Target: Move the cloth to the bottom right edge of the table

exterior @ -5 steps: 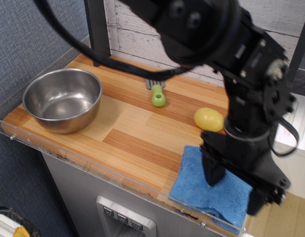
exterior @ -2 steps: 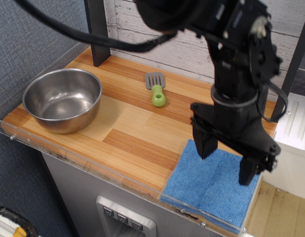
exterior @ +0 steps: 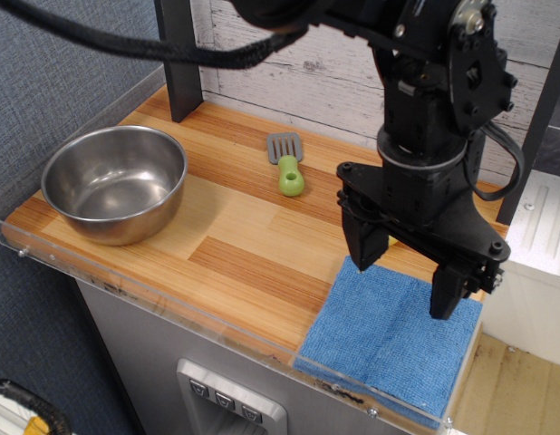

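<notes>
The blue fuzzy cloth lies flat at the near right corner of the striped wooden table, its near edge against the clear acrylic rim. My gripper hangs just above the cloth's far part. Its two black fingers are spread wide apart and hold nothing. The arm's black body hides the table behind the cloth.
A steel bowl stands at the near left. A small spatula with a green handle lies at the middle back. A dark post stands at the back left. A clear acrylic rim runs along the table's front edge.
My gripper has risen higher above the cloth. The cloth has spread flat at the corner. The yellow object seen earlier is now hidden behind the arm.
</notes>
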`<state>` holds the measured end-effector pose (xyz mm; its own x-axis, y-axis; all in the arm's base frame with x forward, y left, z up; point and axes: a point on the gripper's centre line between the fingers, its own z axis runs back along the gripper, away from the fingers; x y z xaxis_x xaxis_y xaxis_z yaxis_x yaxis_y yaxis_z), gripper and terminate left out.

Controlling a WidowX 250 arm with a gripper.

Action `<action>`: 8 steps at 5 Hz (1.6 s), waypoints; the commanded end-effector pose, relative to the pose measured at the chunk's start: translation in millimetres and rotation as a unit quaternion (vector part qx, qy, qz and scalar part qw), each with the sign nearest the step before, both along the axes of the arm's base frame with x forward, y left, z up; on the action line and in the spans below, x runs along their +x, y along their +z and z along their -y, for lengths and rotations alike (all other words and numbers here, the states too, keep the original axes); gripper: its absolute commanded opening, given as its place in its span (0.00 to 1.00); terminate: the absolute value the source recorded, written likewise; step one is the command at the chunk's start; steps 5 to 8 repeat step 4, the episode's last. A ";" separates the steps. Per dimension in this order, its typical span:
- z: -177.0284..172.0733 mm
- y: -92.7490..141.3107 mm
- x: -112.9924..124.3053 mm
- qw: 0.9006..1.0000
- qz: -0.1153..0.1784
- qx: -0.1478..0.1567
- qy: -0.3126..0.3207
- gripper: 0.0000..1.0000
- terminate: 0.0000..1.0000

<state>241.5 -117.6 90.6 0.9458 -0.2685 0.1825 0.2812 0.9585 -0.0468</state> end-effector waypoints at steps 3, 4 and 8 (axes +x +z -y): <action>-23.2 12.8 -15.1 0.997 0.017 0.005 0.073 1.00 0.00; -23.2 12.8 -15.1 0.997 0.017 0.005 0.073 1.00 1.00; -23.2 12.8 -15.1 0.997 0.017 0.005 0.073 1.00 1.00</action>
